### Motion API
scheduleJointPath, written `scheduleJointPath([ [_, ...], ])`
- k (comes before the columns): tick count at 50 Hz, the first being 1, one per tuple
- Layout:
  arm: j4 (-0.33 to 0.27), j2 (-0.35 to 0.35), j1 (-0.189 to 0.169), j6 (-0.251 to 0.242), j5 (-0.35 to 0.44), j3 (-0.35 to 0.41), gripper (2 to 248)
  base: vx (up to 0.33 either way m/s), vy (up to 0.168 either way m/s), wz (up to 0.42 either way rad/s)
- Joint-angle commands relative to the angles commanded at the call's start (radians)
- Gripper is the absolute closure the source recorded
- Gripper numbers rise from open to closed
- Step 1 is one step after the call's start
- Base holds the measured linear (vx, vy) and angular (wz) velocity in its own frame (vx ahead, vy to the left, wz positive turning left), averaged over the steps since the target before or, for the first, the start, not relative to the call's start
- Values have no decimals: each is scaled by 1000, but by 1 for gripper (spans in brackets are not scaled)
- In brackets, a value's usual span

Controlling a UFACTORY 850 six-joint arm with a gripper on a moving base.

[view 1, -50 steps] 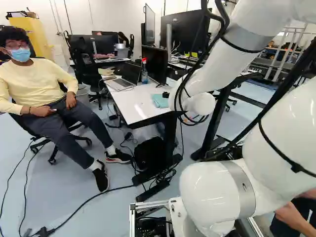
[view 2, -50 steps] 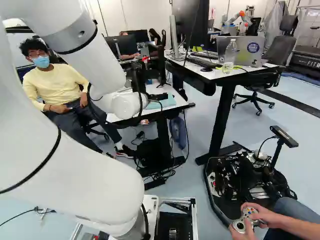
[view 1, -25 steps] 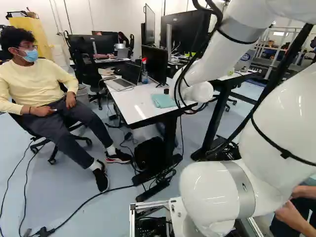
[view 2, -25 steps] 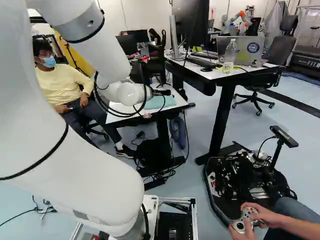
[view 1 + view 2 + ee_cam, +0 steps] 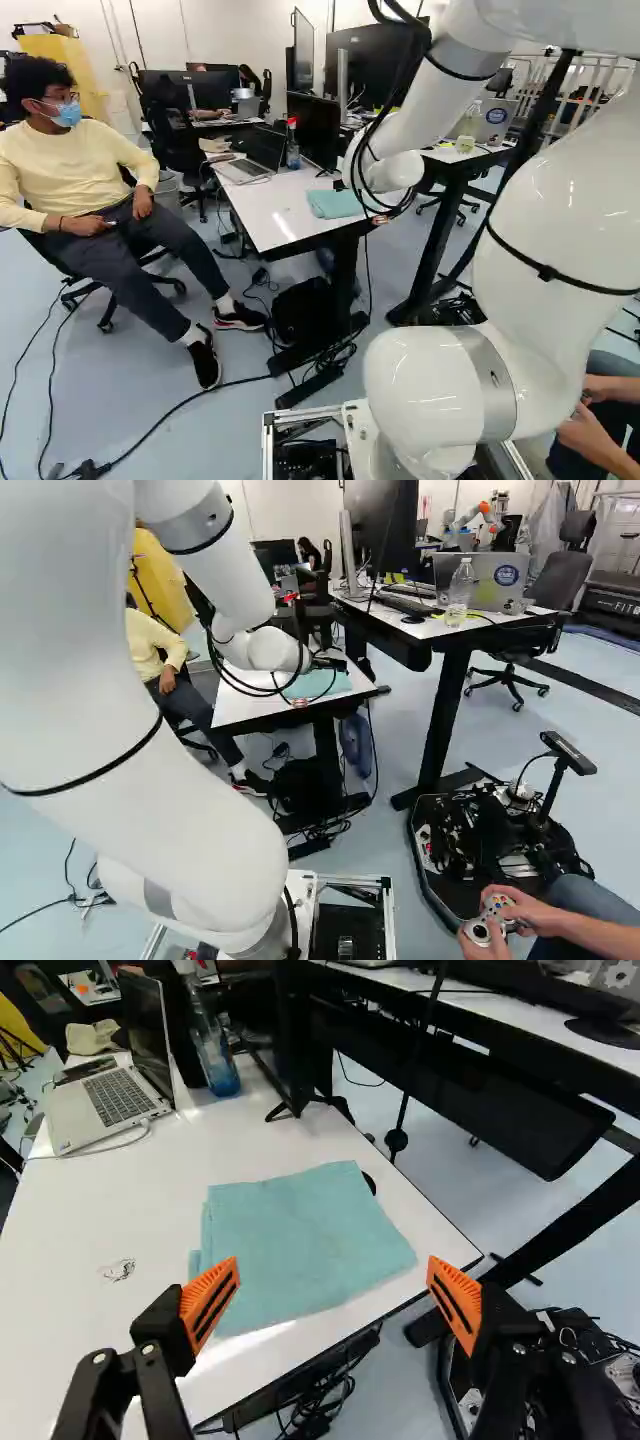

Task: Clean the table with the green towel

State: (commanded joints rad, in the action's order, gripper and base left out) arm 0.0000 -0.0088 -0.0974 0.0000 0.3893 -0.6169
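Plainly, I judge the job to be at its start. The folded green cloth towel (image 5: 300, 1240) lies flat near the corner of the white rectangular worktop (image 5: 120, 1200), and I'm not holding it. My black two-fingered hand with orange pads (image 5: 333, 1295) is spread wide, its fingers standing apart with the towel's near part between and ahead of them. I can't tell how much height remains above the cloth. Left to do, as I read it: grip the towel, wipe the surface, and deal with the small dark smudge (image 5: 118, 1270) beside it.

The wrist view gives me that smudge clearly, plus the finger gap, which neither base view lets me judge. The left base view adds the black monitor (image 5: 313, 128) behind the silver open laptop (image 5: 243, 170); from the wrist I see the laptop well but little of that screen. In the right base view my white arm (image 5: 150, 780) hides the laptop and part of the towel, yet the black wheeled machine (image 5: 480, 845) on the floor shows best there.
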Motion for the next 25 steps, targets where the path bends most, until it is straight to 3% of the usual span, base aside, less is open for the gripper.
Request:
scheduleJointPath([
  [14,0,-72,0,0,-71,-75,3,0,0,0],
  [25,0,-126,4,0,-84,-133,3,0,0,0],
])
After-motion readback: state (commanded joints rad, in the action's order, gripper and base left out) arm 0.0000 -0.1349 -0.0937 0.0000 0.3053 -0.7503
